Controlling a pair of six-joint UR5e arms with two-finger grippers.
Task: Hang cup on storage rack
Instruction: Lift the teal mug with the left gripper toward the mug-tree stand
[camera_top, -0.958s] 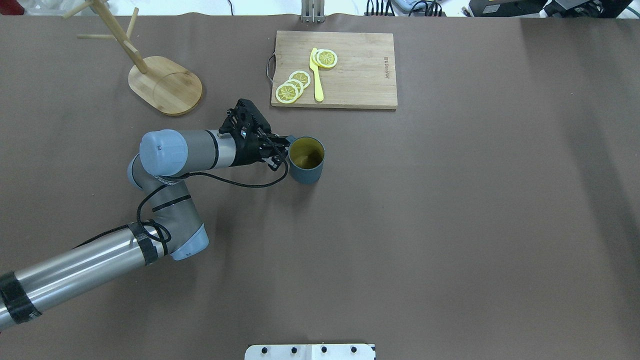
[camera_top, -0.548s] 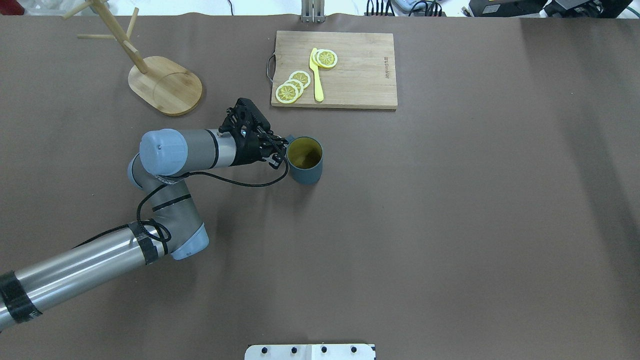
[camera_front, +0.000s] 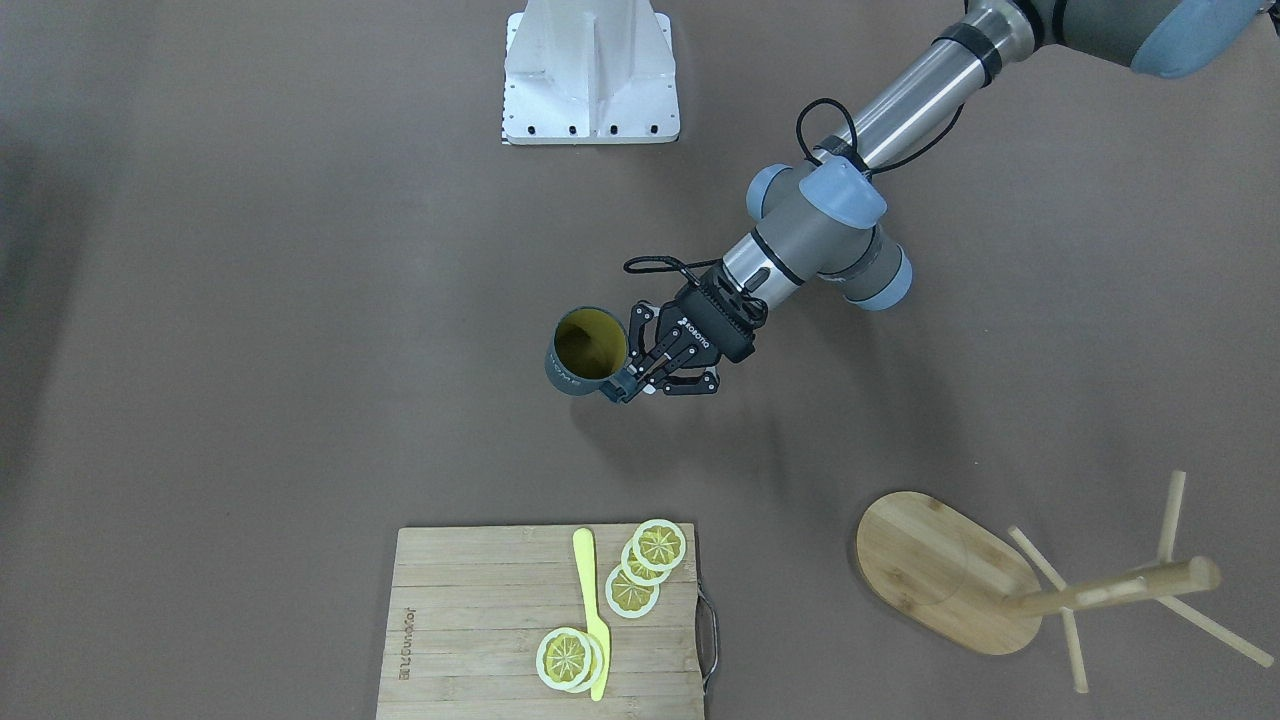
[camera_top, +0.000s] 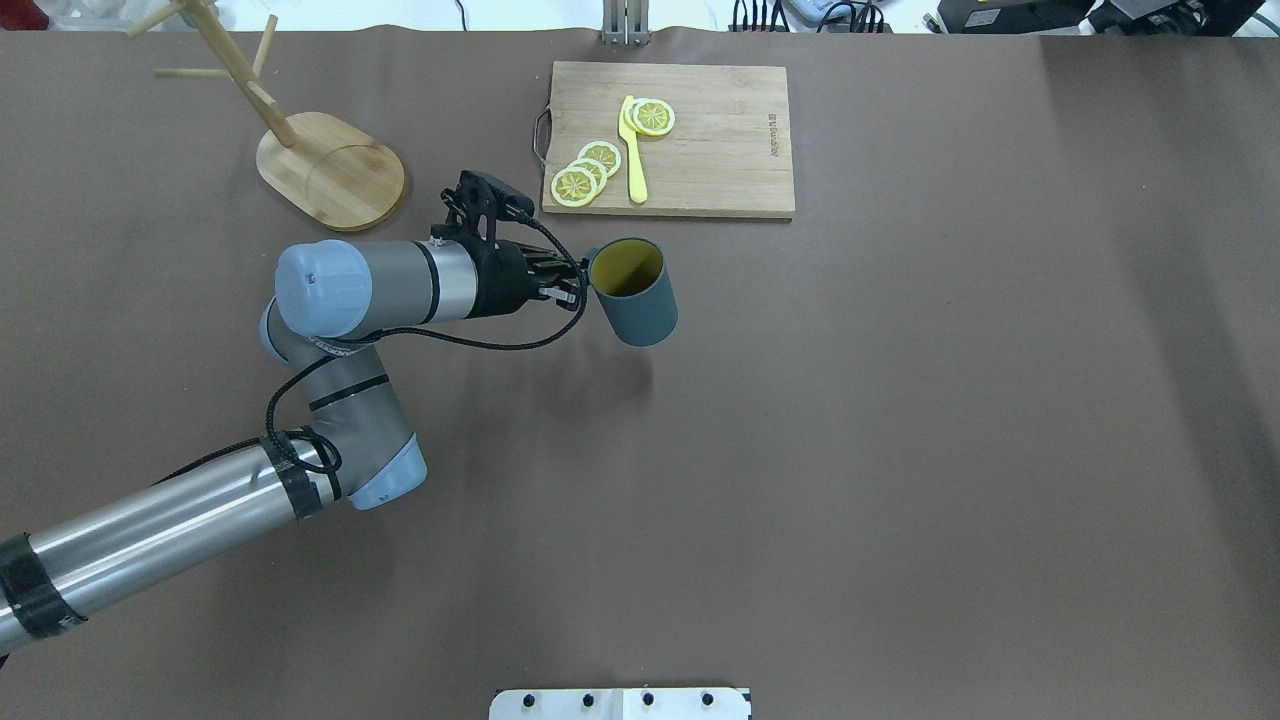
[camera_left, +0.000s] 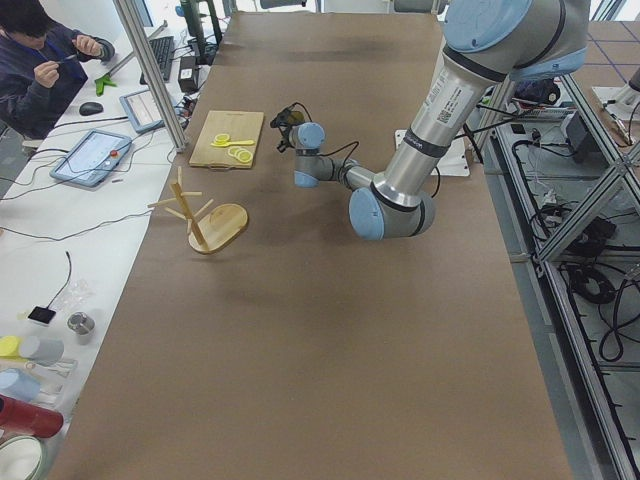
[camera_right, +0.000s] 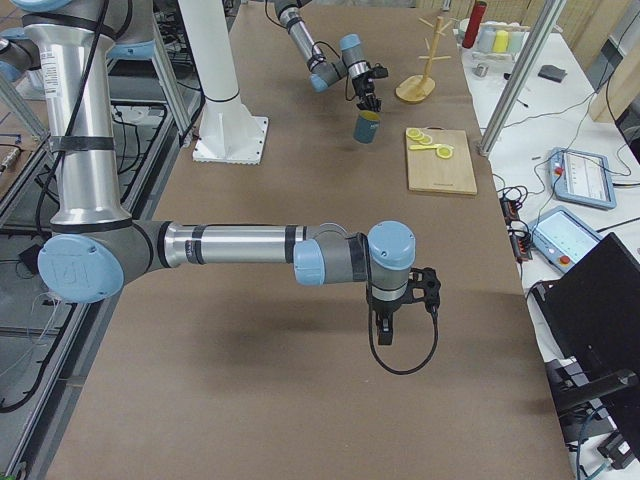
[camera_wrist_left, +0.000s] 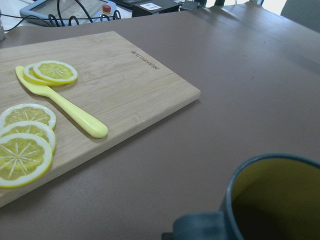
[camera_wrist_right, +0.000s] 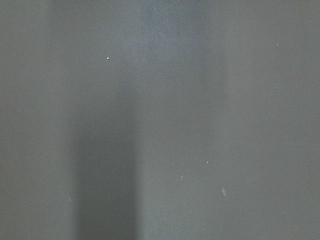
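Observation:
The blue-grey cup (camera_top: 637, 297) with yellow-green inside hangs tilted above the table, held by its handle. My left gripper (camera_top: 583, 283) is shut on that handle; it also shows in the front view (camera_front: 622, 385), with the cup (camera_front: 583, 356) to its left. The left wrist view shows the cup's rim (camera_wrist_left: 280, 200) and handle (camera_wrist_left: 197, 227) at the bottom. The bamboo storage rack (camera_top: 330, 170) stands at the far left, apart from the cup, with bare pegs. My right gripper (camera_right: 385, 335) shows only in the exterior right view, low over the table; I cannot tell its state.
A rectangular cutting board (camera_top: 700, 150) with lemon slices (camera_top: 585, 172) and a yellow knife (camera_top: 633, 150) lies just beyond the cup. A white mount plate (camera_top: 620, 703) sits at the near edge. An operator (camera_left: 40, 60) sits beyond the table's far side.
My left gripper has lifted the cup off the table and carried it a little farther away, toward the cutting board. The cup now tilts. The wrist has rotated.

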